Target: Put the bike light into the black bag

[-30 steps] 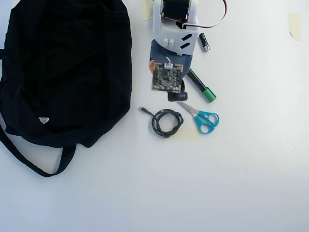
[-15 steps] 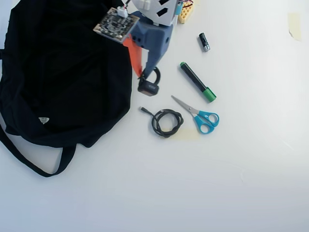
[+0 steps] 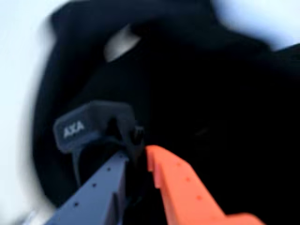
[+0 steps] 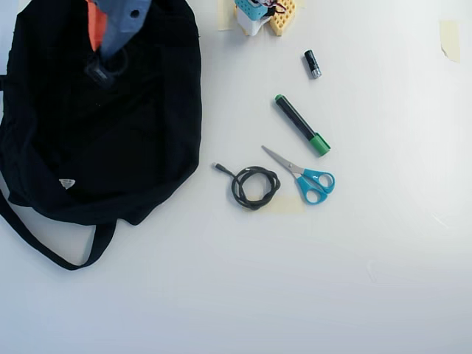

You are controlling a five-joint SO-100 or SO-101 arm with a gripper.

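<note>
- The gripper (image 3: 138, 152) is clamping the bike light (image 3: 89, 124): in the wrist view the grey-blue finger (image 3: 93, 192) and the orange finger (image 3: 183, 187) are pressing together on the light's rear part.
- The light's boxy front, lettered "AXA", is sticking out to the left of the fingertips in that view, which is blurred.
- The light is hanging over the black bag (image 3: 211, 117), whose dark cloth is filling most of the wrist view.
- In the overhead view the gripper (image 4: 105, 68) is reaching in from the far edge of the table (image 4: 295, 295), near the far left corner, and the bike light (image 4: 103, 71) is showing only as a dark lump under the fingertips, over the bag's upper part.
- The black bag (image 4: 133, 147) is lying flat along the left edge of the tabletop, with a small white label (image 4: 67, 183) on its lower part.
- The bag's strap (image 4: 44, 247) is looping out toward the near left side.
- A small black battery (image 4: 313, 64) is lying near the far edge, well apart from the bag.
- A green-capped marker (image 4: 302, 125) is lying at a slant near the middle of the tabletop.
- Blue-handled scissors (image 4: 304, 176) are lying just beside the marker's cap end.
- A coiled black cable (image 4: 252, 185) is sitting between the scissors and the bag.
</note>
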